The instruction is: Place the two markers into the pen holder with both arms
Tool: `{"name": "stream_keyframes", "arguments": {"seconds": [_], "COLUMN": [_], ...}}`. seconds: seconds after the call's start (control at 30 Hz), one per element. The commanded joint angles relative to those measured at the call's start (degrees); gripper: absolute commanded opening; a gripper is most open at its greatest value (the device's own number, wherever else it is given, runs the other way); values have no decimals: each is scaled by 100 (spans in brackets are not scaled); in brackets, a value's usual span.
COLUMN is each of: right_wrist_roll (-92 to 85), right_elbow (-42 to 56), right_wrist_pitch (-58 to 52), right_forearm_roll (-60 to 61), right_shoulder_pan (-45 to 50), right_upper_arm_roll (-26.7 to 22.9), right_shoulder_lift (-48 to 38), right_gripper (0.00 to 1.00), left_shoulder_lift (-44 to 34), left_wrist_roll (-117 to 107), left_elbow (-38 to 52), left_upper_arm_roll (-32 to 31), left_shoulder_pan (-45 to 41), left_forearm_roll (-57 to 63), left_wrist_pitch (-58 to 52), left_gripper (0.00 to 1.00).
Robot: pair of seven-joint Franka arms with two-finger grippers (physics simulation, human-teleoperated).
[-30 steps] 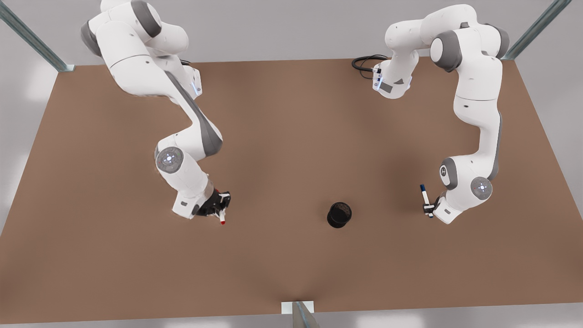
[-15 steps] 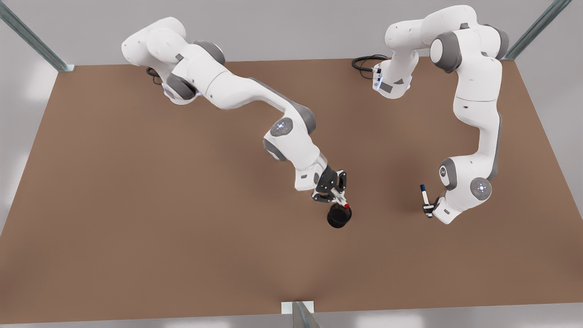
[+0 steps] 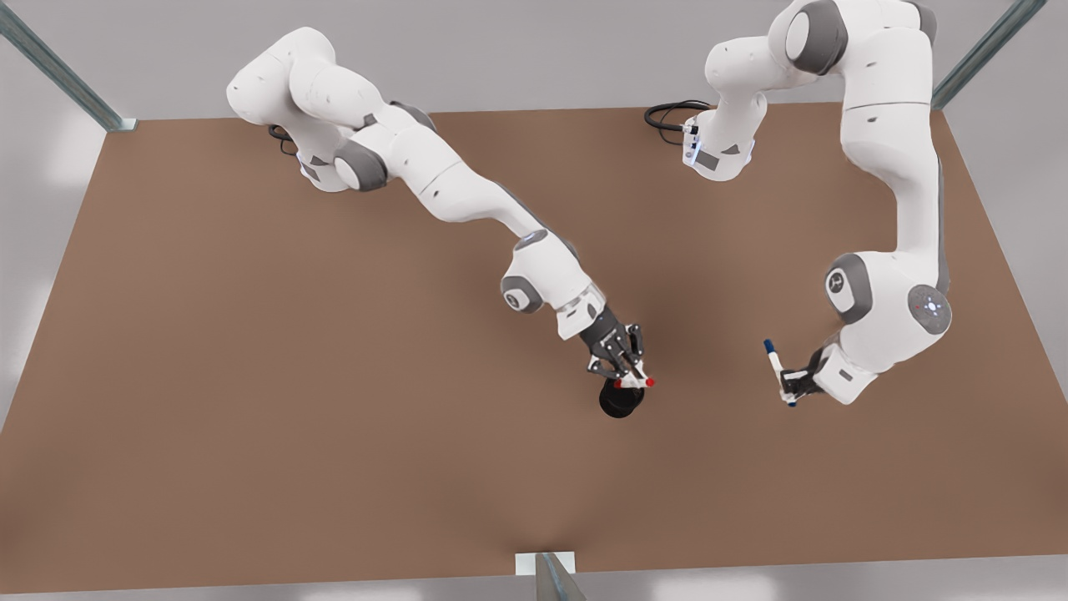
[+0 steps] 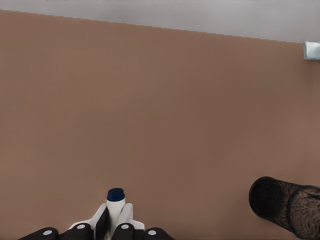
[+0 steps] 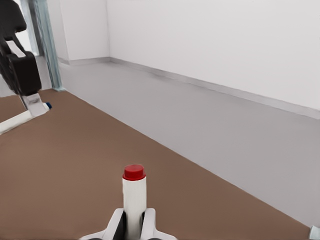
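The black mesh pen holder [image 3: 618, 404] stands on the brown table [image 3: 250, 376], right of centre in the front view. Directly above its rim my right gripper [image 3: 624, 370] is shut on the red marker [image 3: 634, 382], which lies almost level across the holder's top; in the right wrist view the red marker [image 5: 134, 192] points away between the fingers [image 5: 116, 226]. Toward the front view's right, my left gripper [image 3: 791, 386] is shut on the blue marker [image 3: 775, 364], held off the table. The left wrist view has the blue marker [image 4: 115, 204] and, farther off, the pen holder [image 4: 284, 204].
A black cable [image 3: 667, 113] loops near the far arm base. A metal bracket [image 3: 546, 564] sits at the table's near edge, and metal posts [image 3: 58, 71] stand at the far corners. The right wrist view catches the other gripper [image 5: 20, 70] with its marker [image 5: 22, 119].
My right arm stretched out lower over the pen holder, and the red marker tipped toward level. My left arm's elbow rose and the blue marker shifted slightly.
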Motion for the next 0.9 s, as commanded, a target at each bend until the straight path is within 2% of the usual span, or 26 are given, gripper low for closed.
{"name": "stream_keyframes", "arguments": {"seconds": [0.0,0.07,0.1,0.13,0.27,0.3,0.33,0.37,0.4,0.43,0.47,0.53,0.57,0.63,0.67,0.7,0.77,0.87], "right_wrist_roll": [182,182,182,182,225,226,182,182,173,173,-239,-856,-856,-1214,-1540,-1638,-1532,-1242], "right_elbow": [5,5,-4,-4,-4,-91,-285,-864,-1751,-2341,-2359,-2613,-3307,-4959,-5328,-5892,-5849,-4812], "right_wrist_pitch": [651,757,757,766,669,511,-226,-1254,-2563,-4408,-6009,-7881,-8278,-7612,-7348,-7066,-7417,-8348], "right_forearm_roll": [7,16,25,25,43,270,561,552,552,552,754,1141,799,535,570,552,552,535], "right_shoulder_pan": [72,160,178,204,248,222,152,-59,-191,-366,-990,-1984,-2309,-3038,-3467,-5603,-4648,-4586], "right_upper_arm_roll": [-162,-293,-293,-293,-399,-398,-408,-381,-381,-381,-197,-118,-126,-109,91,2052,1051,1078], "right_shoulder_lift": [107,265,265,265,178,-296,-692,-1614,-2686,-3645,-4216,-5060,-5605,-6422,-6659,-7038,-6951,-6309], "right_gripper": [21,21,69,100,100,100,100,100,100,100,100,100,100,100,100,100,100,100], "left_shoulder_lift": [-48,-48,-48,-48,-30,-21,-13,14,14,66,215,453,488,655,769,831,892,937], "left_wrist_roll": [-288,-341,-350,-349,-358,-350,-358,-332,-350,-332,-288,248,555,1687,1996,2428,2612,3113], "left_elbow": [394,570,623,667,781,781,781,781,781,781,860,1080,1080,1080,1071,1062,878,439], "left_upper_arm_roll": [-30,-12,-3,-3,-12,-12,-38,-47,-47,-56,-170,-767,-891,-970,-970,-961,-970,-1005], "left_shoulder_pan": [5,40,13,22,5,-4,-74,-136,-276,-443,-575,-654,-663,-944,-1102,-1226,-1331,-1498], "left_forearm_roll": [-604,-1113,-1123,-1132,-1167,-1167,-1167,-1439,-1465,-1536,-1641,-1659,-1659,-1650,-1641,-1615,-1641,-1641], "left_wrist_pitch": [-1260,-1313,-1313,-1313,-1313,-1313,-1313,-1305,-1261,-971,-646,593,1015,2402,2955,3265,3643,4425], "left_gripper": [21,21,21,21,21,21,21,21,21,21,21,21,21,21,21,21,21,21]}}
